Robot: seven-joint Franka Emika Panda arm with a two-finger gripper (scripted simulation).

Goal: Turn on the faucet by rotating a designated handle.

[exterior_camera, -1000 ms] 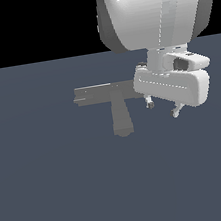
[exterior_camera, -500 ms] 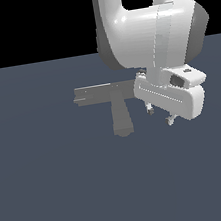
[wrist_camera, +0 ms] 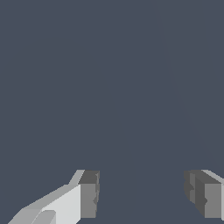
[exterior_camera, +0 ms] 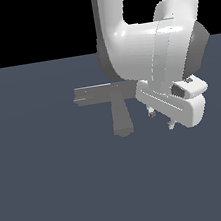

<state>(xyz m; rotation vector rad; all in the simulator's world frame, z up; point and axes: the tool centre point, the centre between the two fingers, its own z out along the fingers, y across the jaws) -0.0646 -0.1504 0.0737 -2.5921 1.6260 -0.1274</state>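
The faucet [exterior_camera: 111,98] is a flat matte-grey T shape on the floor in the exterior view, with a long crossbar and a thicker round-ended stem [exterior_camera: 121,118]. The crossbar's end towards the exterior view's right is hidden behind the arm. My white gripper [exterior_camera: 161,118] hangs just to the exterior view's right of the stem, apart from it, with its two short fingertips [exterior_camera: 152,113] pointing down. In the wrist view the gripper [wrist_camera: 142,192] is open, with nothing between its pads [wrist_camera: 89,194]. The faucet is out of the wrist view.
The large white arm [exterior_camera: 147,56] stands over the crossbar's right part in the exterior view. A plain dark grey-blue floor [exterior_camera: 54,192] lies all around.
The gripper has moved down. The arm has swung further over the crossbar. The faucet has not moved.
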